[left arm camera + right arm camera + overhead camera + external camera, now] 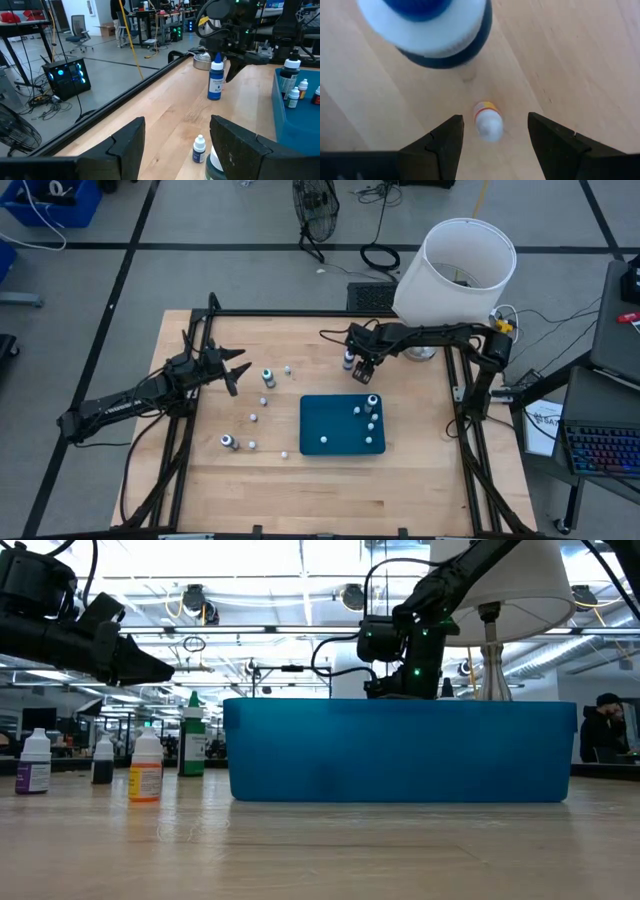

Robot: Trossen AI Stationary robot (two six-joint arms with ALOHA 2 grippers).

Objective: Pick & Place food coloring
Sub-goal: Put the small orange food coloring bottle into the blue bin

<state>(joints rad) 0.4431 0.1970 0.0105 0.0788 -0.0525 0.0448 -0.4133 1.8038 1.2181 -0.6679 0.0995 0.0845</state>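
Nearby, food coloring bottles (146, 768) upright, caps skyward.

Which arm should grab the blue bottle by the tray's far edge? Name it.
Right. The right gripper hangs open beside the blue bottle. The left gripper, also open, sits across the table near another bottle.

Looking down from overhead, I count eight food coloring bottles (268, 377) on the bare table (300, 490): three larger dark-bodied ones and five tiny pale ones. The right wrist camera adds one small orange-labelled bottle (487, 120). In the single teal tray (335, 420) I make out six more, though they crowd together. Two grippers: left gripper (240, 372) and right gripper (363, 376). One white lamp (460, 265).
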